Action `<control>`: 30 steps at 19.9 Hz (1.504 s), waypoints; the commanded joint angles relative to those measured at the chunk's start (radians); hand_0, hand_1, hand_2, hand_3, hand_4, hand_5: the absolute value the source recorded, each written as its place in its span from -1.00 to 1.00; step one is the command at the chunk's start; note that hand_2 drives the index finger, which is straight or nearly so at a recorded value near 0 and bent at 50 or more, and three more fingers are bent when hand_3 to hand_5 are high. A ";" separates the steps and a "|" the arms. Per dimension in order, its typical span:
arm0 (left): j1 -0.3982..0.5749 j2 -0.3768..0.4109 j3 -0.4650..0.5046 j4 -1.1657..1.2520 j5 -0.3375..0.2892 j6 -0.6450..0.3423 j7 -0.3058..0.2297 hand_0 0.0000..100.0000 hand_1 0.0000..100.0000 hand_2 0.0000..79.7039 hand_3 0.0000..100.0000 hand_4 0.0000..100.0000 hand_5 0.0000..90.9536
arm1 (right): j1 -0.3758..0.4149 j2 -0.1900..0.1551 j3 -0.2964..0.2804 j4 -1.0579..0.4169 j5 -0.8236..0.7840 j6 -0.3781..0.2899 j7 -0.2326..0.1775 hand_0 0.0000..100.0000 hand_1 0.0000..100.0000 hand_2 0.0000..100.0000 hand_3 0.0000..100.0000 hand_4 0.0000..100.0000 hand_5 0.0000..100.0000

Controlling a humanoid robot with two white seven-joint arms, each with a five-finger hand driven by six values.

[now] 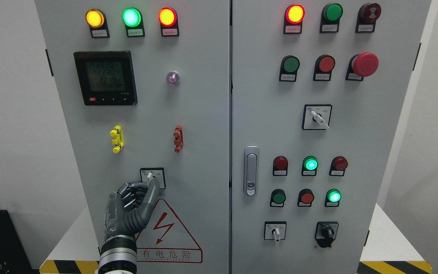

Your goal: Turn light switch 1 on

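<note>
While its arm is coming up from btm left, the left hand (129, 207) is curling its fingers (127, 194), thumb touching the light switch (151, 177) low on the left cabinet door (203, 114), gripping nothing.

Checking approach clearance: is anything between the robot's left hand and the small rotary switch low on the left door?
Nothing visible. The left hand is already at the rotary switch, one extended finger reaching its white knob; the yellow clip and red clip sit well above.

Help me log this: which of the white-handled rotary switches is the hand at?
The rotary switch low on the left door; the left hand touches it. The other two are on the right door.
</note>
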 commanded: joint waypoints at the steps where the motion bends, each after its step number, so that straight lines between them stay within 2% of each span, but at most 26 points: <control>1: -0.001 0.000 0.000 0.003 -0.001 0.000 -0.004 -0.37 0.21 0.41 0.57 0.76 0.76 | 0.000 0.000 0.000 0.000 0.000 0.000 0.000 -0.39 -1.00 -1.00 -1.00 -1.00 -1.00; 30: -0.001 0.000 -0.002 0.005 -0.001 0.000 -0.005 0.15 0.10 0.44 0.61 0.78 0.77 | 0.000 0.000 0.000 0.000 0.000 0.000 0.000 -0.39 -1.00 -1.00 -1.00 -1.00 -1.00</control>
